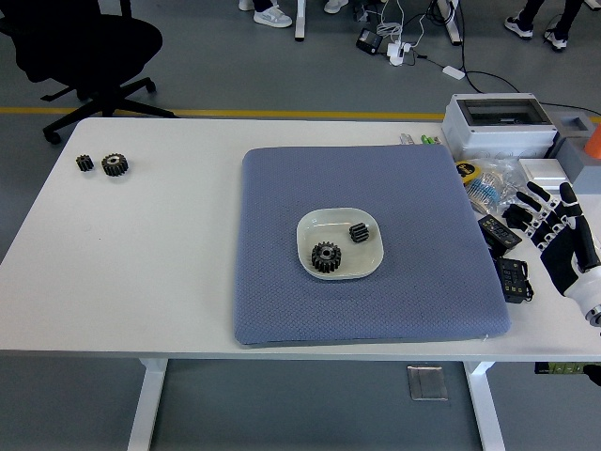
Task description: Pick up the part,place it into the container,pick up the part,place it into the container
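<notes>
No text, label, brand, number or sign can be read anywhere; the grey box (498,125) at the far right of the desk (141,254) shows no legible marking; the small black devices (513,274) beside the blue mat (282,282) carry print too small and blurred to make out.
</notes>
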Robot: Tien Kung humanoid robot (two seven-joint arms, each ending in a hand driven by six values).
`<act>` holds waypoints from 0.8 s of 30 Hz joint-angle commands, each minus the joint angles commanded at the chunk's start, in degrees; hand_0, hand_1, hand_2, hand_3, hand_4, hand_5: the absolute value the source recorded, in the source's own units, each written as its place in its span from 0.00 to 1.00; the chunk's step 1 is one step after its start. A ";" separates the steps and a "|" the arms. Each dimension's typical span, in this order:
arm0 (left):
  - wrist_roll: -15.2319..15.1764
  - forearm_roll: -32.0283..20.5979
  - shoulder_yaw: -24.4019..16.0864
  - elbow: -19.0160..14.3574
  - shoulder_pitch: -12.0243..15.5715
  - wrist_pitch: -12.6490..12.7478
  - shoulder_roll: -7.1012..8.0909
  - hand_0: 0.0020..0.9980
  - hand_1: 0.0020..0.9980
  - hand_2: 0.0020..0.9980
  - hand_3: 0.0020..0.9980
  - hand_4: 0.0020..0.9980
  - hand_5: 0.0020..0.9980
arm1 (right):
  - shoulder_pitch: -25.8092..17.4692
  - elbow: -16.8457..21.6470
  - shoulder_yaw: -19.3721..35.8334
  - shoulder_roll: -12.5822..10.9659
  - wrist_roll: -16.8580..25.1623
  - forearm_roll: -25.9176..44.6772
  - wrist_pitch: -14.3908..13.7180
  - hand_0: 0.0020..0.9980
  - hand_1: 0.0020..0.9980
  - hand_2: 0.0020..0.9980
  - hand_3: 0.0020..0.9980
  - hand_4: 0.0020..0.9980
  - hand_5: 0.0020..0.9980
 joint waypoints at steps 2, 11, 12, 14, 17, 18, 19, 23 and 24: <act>0.02 0.05 0.03 0.00 0.05 0.01 0.00 0.66 0.63 0.72 0.59 0.70 0.62 | -0.11 0.19 0.67 -0.06 -0.01 -1.14 -0.41 0.94 0.85 0.87 0.89 1.00 0.97; 0.11 0.45 -0.08 0.00 0.39 0.04 0.00 0.66 0.63 0.72 0.59 0.70 0.62 | -0.18 0.46 2.48 0.01 1.16 -8.36 -3.66 0.95 0.85 0.87 0.88 1.00 0.94; 0.12 0.49 -0.10 0.00 0.41 0.05 0.00 0.66 0.63 0.72 0.59 0.70 0.62 | -0.16 0.54 2.48 0.02 1.09 -9.23 -3.68 0.95 0.85 0.87 0.88 1.00 0.94; 0.22 0.67 0.00 0.00 0.49 -0.02 0.00 0.66 0.63 0.72 0.59 0.70 0.62 | -0.17 0.79 2.12 0.02 0.84 -10.82 -3.50 1.00 0.91 0.89 0.90 1.00 0.96; 0.39 0.90 0.04 0.00 0.54 -0.05 0.00 0.66 0.63 0.72 0.59 0.70 0.62 | -0.13 0.90 1.59 0.10 0.75 -10.86 -3.01 1.00 0.91 0.89 0.90 1.00 0.96; 0.44 0.97 0.10 0.00 0.54 -0.08 0.00 0.66 0.63 0.72 0.59 0.70 0.62 | -0.14 0.91 1.41 0.14 0.75 -10.46 -2.82 1.00 0.91 0.89 0.90 1.00 0.96; 0.47 1.04 0.11 0.00 0.55 -0.11 0.00 0.66 0.63 0.71 0.59 0.70 0.62 | -0.16 0.97 1.28 0.16 0.61 -10.23 -2.56 1.00 0.97 0.94 0.96 1.00 1.00; 0.47 1.11 0.10 0.00 0.53 -0.16 0.00 0.66 0.63 0.71 0.59 0.70 0.62 | -0.01 1.35 0.20 0.08 0.20 -11.48 -2.99 1.00 0.97 0.94 0.96 1.00 1.00; 0.48 1.07 0.19 0.00 0.48 -0.20 0.00 0.66 0.63 0.71 0.59 0.70 0.62 | 0.08 1.38 -0.16 0.14 0.39 -11.48 -3.53 1.00 0.97 0.94 0.96 1.00 1.00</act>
